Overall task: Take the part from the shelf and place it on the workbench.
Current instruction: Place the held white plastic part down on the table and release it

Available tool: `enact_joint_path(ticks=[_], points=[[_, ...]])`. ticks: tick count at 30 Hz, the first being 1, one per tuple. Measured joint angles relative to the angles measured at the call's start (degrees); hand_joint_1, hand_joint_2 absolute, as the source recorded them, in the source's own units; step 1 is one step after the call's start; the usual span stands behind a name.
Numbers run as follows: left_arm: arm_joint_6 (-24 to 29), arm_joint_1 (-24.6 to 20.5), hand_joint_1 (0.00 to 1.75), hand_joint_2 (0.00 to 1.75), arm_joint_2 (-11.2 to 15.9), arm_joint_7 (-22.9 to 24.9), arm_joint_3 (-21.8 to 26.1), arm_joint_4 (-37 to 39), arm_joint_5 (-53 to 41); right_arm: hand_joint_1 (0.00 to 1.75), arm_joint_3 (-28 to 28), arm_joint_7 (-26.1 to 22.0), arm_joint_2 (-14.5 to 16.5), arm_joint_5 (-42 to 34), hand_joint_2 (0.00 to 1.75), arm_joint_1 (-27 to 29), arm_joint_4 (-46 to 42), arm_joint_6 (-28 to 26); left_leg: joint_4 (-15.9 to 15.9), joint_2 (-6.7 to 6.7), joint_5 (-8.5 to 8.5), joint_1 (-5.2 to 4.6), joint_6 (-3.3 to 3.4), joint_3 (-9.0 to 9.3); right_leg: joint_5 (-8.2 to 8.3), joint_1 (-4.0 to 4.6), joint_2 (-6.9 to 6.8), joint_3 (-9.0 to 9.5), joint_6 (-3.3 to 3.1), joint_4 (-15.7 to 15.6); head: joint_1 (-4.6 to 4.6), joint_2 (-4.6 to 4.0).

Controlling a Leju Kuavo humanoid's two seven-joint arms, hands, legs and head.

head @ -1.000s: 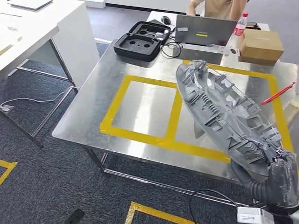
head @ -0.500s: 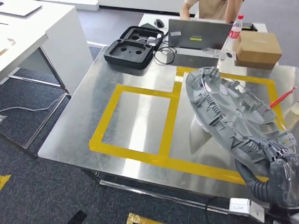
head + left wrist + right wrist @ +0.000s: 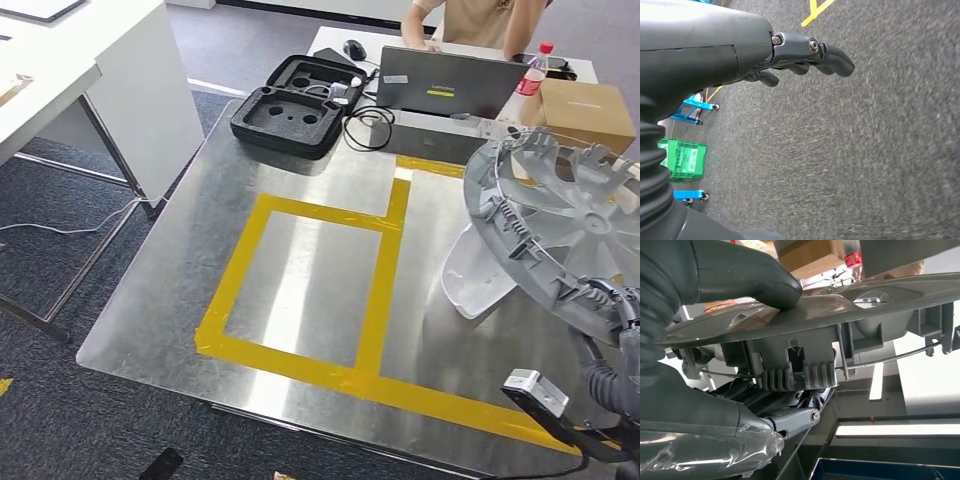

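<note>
Head view: right hand (image 3: 623, 350) grips the grey ribbed disc part (image 3: 558, 230) by its rim, thumb above and fingers (image 3: 791, 417) beneath, held tilted above the surface (image 3: 317, 180) beside the yellow tape (image 3: 381, 290), likely for set-down. Left hand (image 3: 798, 55) hangs empty, fingers loosely extended.

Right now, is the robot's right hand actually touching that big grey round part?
Touching. The right wrist view shows the right hand gripping the grey part, thumb pressed against one face.

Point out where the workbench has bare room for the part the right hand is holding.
The left yellow-taped rectangle on the workbench is bare. The right rectangle lies partly under the part held by the right hand. The far edge is crowded: black foam case, laptop, cardboard box, bottle.
</note>
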Motion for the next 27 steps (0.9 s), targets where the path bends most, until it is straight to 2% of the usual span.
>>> enact_joint_path(ticks=[4, 7, 8, 10, 11, 12, 13, 14, 16, 17, 19, 22, 23, 24, 26, 27], points=[[0.0, 0.0, 0.0, 1.75, 0.0, 0.0, 0.0, 0.0, 0.1, 1.75, -0.2, 0.1, 0.0, 0.2, 1.75, 0.0, 0.3, 0.0, 0.1, -0.05, -0.12, -0.15, -0.13, 0.1, 0.19, 0.05, 0.02, 0.23, -0.01, -0.5, -0.01, 0.0], [0.2, -0.1, 0.0, 1.75, 0.0, -0.4, 0.0, 0.0, 0.2, 1.75, -0.4, 0.2, 0.0, 0.5, 1.75, -0.1, 0.8, -0.1, 0.2, -0.13, -0.11, -0.23, -0.31, -0.08, 0.34, 0.05, 0.07, 0.22, -0.3, -0.8, -0.09, 0.0], [0.3, -0.2, 0.0, 1.75, 0.0, -0.7, 0.0, 0.0, 0.2, 1.31, -0.8, 0.4, -0.1, 0.8, 1.31, -0.2, 1.2, -0.1, 0.4, -0.07, -0.33, -0.26, -0.6, -0.16, 0.43, -0.07, 0.08, 0.29, -0.68, -1.0, -0.13, 0.0], [0.8, -0.3, 0.0, 1.75, -0.3, -1.2, 0.0, 0.0, 0.2, 0.44, -1.8, 0.6, -0.2, 1.2, 0.44, -0.8, 1.8, 0.0, 6.3, 0.22, -3.55, -0.11, -1.47, -3.13, 0.45, -0.32, 0.05, 0.5, -1.66, -1.3, -0.31, 0.0], [1.0, -0.3, 0.0, 1.31, -0.4, -1.5, 0.0, 0.0, 0.3, 0.0, -2.2, 0.6, -0.3, 1.2, 0.0, -1.2, 1.9, 0.1, 10.7, 0.36, -5.55, -0.01, -1.88, -5.31, 0.41, -0.44, 0.02, 0.67, -2.12, -1.5, -0.37, 0.0], [1.2, -0.3, 0.0, 0.87, -0.5, -1.8, 0.0, 0.0, 0.6, 0.0, -2.3, 0.5, -0.3, 1.0, 0.0, -1.5, 2.0, 0.3, 14.9, 0.42, -7.05, 0.14, -2.09, -7.53, 0.33, -0.46, 0.0, 0.76, -2.33, -1.5, -0.45, 0.0], [1.3, -0.3, 0.0, 0.44, -0.6, -2.2, 0.0, 0.0, 1.0, 0.0, -2.4, 0.4, -0.3, 0.8, 0.0, -1.6, 2.0, 0.5, 16.3, 0.42, -6.84, 0.21, -2.14, -8.36, 0.26, -0.47, 0.0, 0.86, -2.35, -1.5, -0.45, 0.0], [1.4, -0.3, 0.0, 0.0, -0.6, -2.7, 0.1, 0.0, 1.4, 0.0, -2.5, 0.3, -0.3, 0.5, 0.0, -1.7, 2.0, 0.7, 15.4, 0.43, -5.54, 0.27, -2.13, -8.07, 0.17, -0.5, 0.02, 1.01, -2.31, -1.5, -0.45, 0.0], [1.5, -0.5, 0.0, 0.0, -0.7, -3.2, 0.1, 0.0, 1.8, 0.0, -2.6, 0.0, -0.5, -0.1, 0.0, -2.1, 1.9, 1.2, 8.8, 0.5, -1.53, 0.4, -2.05, -4.78, -0.11, -0.56, 0.08, 1.46, -1.99, -1.5, -0.45, 0.0], [1.6, -0.6, 0.0, 0.0, -0.8, -3.1, 0.2, 0.0, 1.8, 0.0, -2.6, -0.1, -0.6, -0.5, 0.0, -2.3, 1.8, 1.5, 5.0, 0.5, -0.35, 0.44, -1.98, -2.74, -0.35, -0.48, 0.13, 1.6, -1.68, -1.4, -0.5, 0.0], [1.9, -0.8, 0.0, 0.0, -1.1, -2.9, 0.2, 0.0, 1.8, 0.0, -2.8, -0.2, -1.0, -1.0, 0.0, -2.6, 1.6, 2.0, 0.7, 0.46, 0.08, 0.46, -1.68, -0.45, -0.69, -0.26, 0.2, 1.69, -1.03, -1.4, -0.52, 0.0], [2.5, -0.8, 0.0, 0.0, -1.6, -3.0, 0.2, 0.0, 2.3, 0.0, -2.9, -0.4, -1.5, -1.4, 0.0, -3.0, 1.4, 2.4, 0.0, 0.38, -0.33, 0.55, -0.78, -0.03, -1.1, -0.25, 0.14, 1.62, -0.2, -1.5, -0.47, 0.0], [2.8, -0.8, 0.0, 0.0, -1.7, -3.1, 0.3, 0.0, 2.5, 0.0, -3.0, -0.4, -1.7, -1.5, 0.0, -3.1, 1.3, 2.5, 0.0, 0.39, -0.34, 0.64, -0.41, 0.07, -1.88, -0.28, 0.07, 1.23, 0.06, -0.5, -0.37, 0.0], [3.0, -0.9, 0.0, 0.0, -1.8, -3.2, 0.4, 0.0, 2.7, 0.0, -3.0, -0.4, -1.9, -1.6, 0.0, -3.1, 1.2, 2.6, -0.1, 0.4, -0.33, 0.72, -0.11, 0.15, -3.29, -0.3, 0.0, 0.28, 0.28, 1.8, -0.33, 0.0], [3.1, -0.9, 0.0, 0.0, -1.8, -3.3, 0.5, 0.0, 2.8, 0.0, -3.0, -0.4, -2.1, -1.7, 0.0, -3.2, 1.1, 2.7, -0.1, 0.41, -0.42, 0.62, 0.28, 0.19, -7.13, -0.29, -0.08, -3.35, 0.56, 9.3, -0.22, 0.0], [3.2, -0.8, 0.0, 0.0, -1.9, -3.3, 0.6, 0.0, 2.9, 0.0, -3.0, -0.4, -2.1, -1.7, 0.0, -3.2, 1.1, 2.7, -0.1, 0.41, -0.47, 0.55, 0.35, 0.22, -8.38, -0.29, -0.08, -5.15, 0.61, 12.7, -0.24, 0.0]])
